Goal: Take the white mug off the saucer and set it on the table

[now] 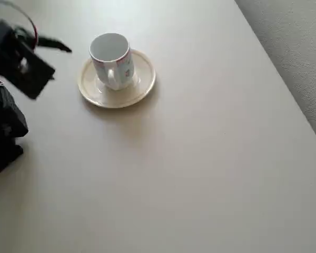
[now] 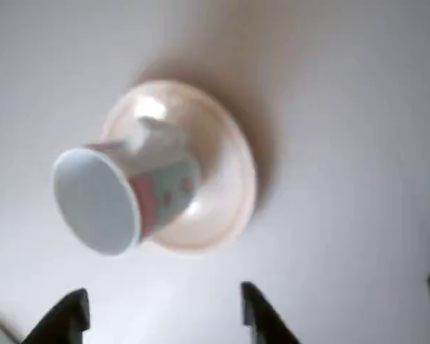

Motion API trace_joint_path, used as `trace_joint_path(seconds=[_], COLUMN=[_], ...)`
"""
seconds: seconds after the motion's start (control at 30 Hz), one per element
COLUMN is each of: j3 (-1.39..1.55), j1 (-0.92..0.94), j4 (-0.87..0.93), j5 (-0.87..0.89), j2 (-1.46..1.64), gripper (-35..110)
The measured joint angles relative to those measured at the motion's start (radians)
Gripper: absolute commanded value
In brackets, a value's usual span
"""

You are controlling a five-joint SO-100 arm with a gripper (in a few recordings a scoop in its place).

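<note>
Black boxy arm (image 1: 8, 100), red cable loop (image 1: 33, 32), pointed black hand (image 2: 161, 315), perhaps matte

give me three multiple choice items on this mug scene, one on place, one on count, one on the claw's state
1. Where does the white mug stand?
A. on the saucer
B. on the bare table
C. on the floor

2. How many mugs are there?
A. three
B. one
C. two

3. How is the claw?
A. shut on the mug
B. shut on the saucer
C. open, apart from the mug

Answers:
1 A, the overhead view shows the mug upright inside the saucer's rim.
2 B, both views show a single mug.
3 C, in the wrist view the two dark fingertips stand apart with nothing between them, short of the mug.
</note>
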Motion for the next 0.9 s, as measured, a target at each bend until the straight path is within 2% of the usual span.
trace_joint_path(seconds=[0.17,0.37,0.67,0.9], j3=[-0.267,-0.310,-0.179,-0.083], j1=[-0.063,-0.063,-0.066,-0.081], j4=[0.031,-0.037,-0.202,-0.318], j5=[0.069,0.083,0.084,0.086], j2=[-0.356,-0.695,-0.798,-0.833], gripper=[26,26,25,17])
